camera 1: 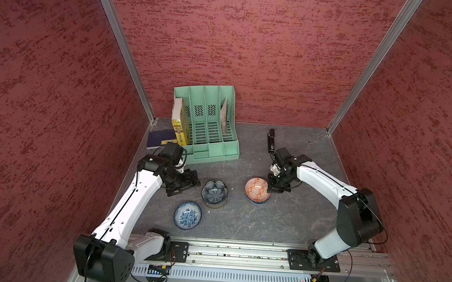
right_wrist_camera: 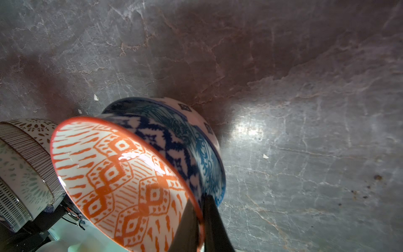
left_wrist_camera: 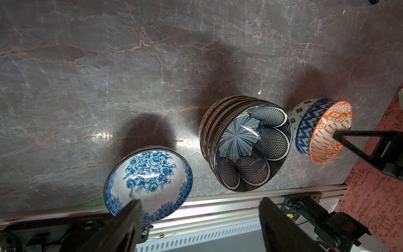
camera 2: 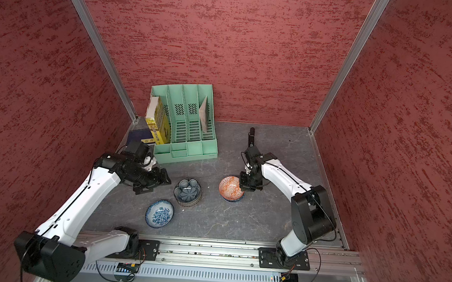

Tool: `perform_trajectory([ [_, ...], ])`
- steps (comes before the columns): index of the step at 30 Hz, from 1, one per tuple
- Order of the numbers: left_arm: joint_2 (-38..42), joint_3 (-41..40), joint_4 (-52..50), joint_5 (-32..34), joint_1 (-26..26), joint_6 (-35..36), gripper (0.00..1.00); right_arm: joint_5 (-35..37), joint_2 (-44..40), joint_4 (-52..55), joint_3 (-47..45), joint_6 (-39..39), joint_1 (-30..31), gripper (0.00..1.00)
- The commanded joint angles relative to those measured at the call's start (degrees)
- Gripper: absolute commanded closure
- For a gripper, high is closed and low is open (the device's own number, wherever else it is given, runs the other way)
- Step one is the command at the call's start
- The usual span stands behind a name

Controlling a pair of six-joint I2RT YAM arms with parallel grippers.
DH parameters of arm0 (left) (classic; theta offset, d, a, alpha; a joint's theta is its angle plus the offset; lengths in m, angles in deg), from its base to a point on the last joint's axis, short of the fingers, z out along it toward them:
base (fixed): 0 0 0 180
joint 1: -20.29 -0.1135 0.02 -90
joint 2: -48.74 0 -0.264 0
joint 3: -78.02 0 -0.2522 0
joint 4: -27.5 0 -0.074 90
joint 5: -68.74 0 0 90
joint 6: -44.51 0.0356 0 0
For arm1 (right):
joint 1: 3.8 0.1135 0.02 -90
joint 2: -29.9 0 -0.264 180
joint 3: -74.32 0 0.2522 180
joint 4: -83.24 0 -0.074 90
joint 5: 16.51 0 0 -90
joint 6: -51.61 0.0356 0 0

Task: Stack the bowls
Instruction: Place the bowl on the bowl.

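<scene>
Two piles and one loose bowl share the marbled grey table (camera 1: pixel 281 225). On the robot's right, the glossy orange geometric bowl (camera 1: pixel 257 188) sits nested in a blue-lined bowl (right_wrist_camera: pixel 204 150) whose white outer wall carries small dark diamonds. The right gripper (right_wrist_camera: pixel 199 204) is clenched on the orange bowl's thin rim, one finger inside and one outside.

Near the middle stands the taller pile, several striped and lattice-walled bowls topped by the dark petal-shaped bowl (camera 1: pixel 214 192) with its fine netted lobes. The left gripper (camera 1: pixel 183 188) hangs just beside that pile, jaws spread wide and holding nothing.

Nearer the front rail (camera 1: pixel 239 252), the blue-white floral bowl (camera 1: pixel 187 215) lies alone, close to the table's edge. Open slab runs between the two piles and out toward the right-hand wall.

Behind, against the rough red wall (camera 1: pixel 278 56), a mint plastic file rack (camera 1: pixel 209 130) holds a yellow book (camera 1: pixel 178 129).
</scene>
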Motion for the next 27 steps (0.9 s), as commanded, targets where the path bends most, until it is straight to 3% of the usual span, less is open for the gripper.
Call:
perform_trajectory([
  [1, 0.28, 0.08, 0.52, -0.18, -0.39, 0.73, 0.13, -0.17, -0.66, 0.14, 0.19, -0.67, -0.55, 1.00],
  [27, 0.41, -0.10, -0.41, 0.68, -0.43, 1.22, 0.13, -0.55, -1.06, -3.16, -2.67, -0.59, -0.55, 1.00],
])
